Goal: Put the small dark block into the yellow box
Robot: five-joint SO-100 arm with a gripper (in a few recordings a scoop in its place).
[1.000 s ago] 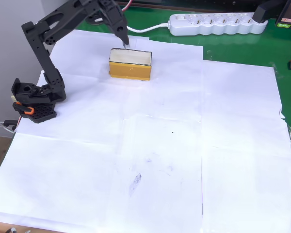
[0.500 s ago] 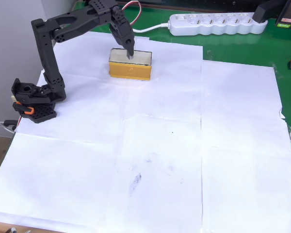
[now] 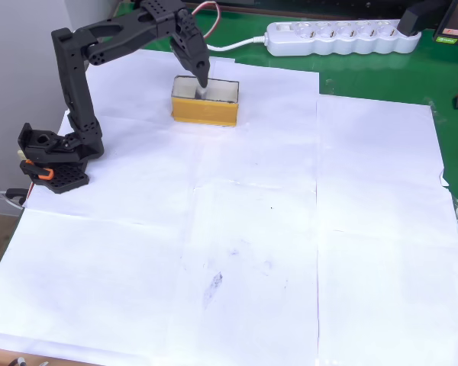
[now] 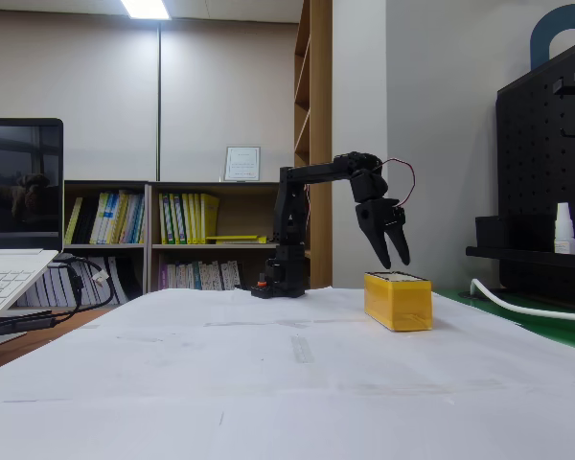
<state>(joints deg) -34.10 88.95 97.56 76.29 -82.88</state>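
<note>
Overhead, L to R: black arm base (image 3: 55, 156) at 9 o'clock on white paper sheets (image 3: 244, 229). Gripper (image 3: 201, 84) over yellow box (image 3: 205, 101), 11 o'clock; small dark block (image 3: 200, 92), pale face up, inside box under tips. White power strip (image 3: 340, 36), 1 o'clock.
Fixed view: gripper (image 4: 395, 259) fingers spread apart, empty, just above box (image 4: 398, 300).

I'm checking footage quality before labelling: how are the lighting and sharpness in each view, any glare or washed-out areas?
Overhead view: bright, even light, sharp; the white paper is nearly washed out, shadows faint. Fixed view: a ceiling light glares at the top; the black gripper is almost a silhouette above the yellow box; the foreground paper looks soft.
</note>
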